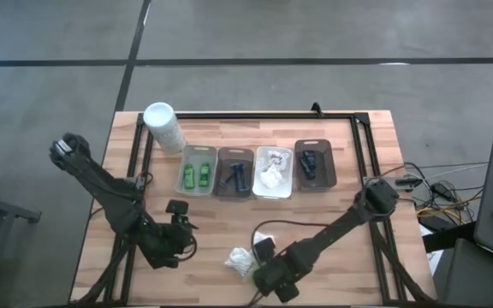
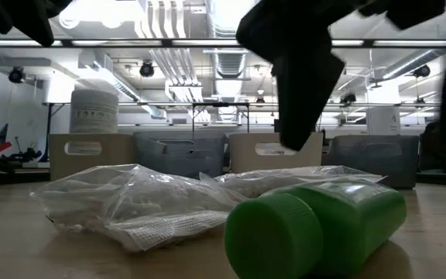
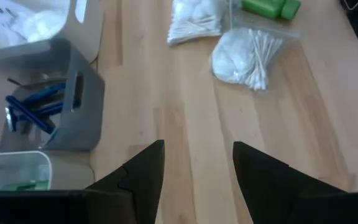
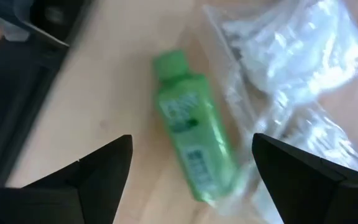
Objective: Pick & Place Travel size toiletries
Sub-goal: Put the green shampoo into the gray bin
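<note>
Four trays (image 1: 254, 152) partly filled; green bottle (image 4: 194, 146) and cotton bags (image 1: 240, 259) left at bottom centre, right hand (image 4: 191, 177) released above bottle, left hand (image 3: 194, 180) half open, moving.

Likely a lab, exposed ceiling ducts (image 2: 231, 62), cables (image 1: 435, 184)

The table (image 1: 349, 158) is smooth, light wood. The green bottle (image 4: 194, 134) is shiny plastic. The bags (image 2: 130, 203) are clear, crinkly plastic holding soft white puffs (image 3: 234, 46).
</note>
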Motion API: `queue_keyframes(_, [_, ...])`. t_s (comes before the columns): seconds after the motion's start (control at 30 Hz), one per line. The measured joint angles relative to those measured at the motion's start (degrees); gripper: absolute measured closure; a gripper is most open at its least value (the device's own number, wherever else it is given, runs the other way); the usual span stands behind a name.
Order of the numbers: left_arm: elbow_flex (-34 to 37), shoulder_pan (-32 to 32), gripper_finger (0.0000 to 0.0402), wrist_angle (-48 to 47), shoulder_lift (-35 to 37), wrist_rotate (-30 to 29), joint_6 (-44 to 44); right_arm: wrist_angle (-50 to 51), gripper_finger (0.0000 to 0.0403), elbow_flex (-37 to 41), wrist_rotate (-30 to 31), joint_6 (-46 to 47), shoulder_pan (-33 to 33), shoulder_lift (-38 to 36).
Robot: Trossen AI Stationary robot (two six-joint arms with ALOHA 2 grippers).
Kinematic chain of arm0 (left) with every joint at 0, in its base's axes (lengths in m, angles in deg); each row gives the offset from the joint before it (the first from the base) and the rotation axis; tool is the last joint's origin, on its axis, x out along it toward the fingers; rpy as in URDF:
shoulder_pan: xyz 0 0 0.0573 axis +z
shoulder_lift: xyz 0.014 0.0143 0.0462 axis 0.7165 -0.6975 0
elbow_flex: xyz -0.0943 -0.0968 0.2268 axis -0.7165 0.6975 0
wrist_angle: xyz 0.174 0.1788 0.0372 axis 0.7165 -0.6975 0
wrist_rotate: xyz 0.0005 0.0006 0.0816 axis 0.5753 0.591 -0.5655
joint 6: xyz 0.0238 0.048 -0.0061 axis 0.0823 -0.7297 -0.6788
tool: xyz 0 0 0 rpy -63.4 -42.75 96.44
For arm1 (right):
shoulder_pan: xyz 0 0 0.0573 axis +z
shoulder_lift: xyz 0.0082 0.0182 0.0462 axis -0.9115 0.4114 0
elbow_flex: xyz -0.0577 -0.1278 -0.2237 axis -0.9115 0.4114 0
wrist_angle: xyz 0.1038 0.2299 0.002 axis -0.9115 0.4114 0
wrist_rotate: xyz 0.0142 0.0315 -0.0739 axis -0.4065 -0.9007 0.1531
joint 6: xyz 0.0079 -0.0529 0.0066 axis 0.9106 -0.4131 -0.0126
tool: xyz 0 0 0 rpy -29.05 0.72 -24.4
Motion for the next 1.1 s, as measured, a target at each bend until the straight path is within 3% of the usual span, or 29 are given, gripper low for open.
queue_keyframes(0.27, [6.1, -0.2, 0.0207, 0.1, 6.1, -0.5, 0.1, 2.2, 0.0085, 0.5, -4.1, 0.8, -2.8, 1.7])
queue_keyframes(0.63, [12.0, -0.1, 0.0207, 0.6, 14.6, -0.6, 0.5, 5.2, 0.0122, -2.0, -4.1, 0.1, -2.2, 1.7])
queue_keyframes(1.1, [14.2, -0.1, 0.0207, 1.3, 16.4, -4.8, 1.7, 4.1, 0.0103, -2.4, -4.7, 1.6, -2.1, 6.3])
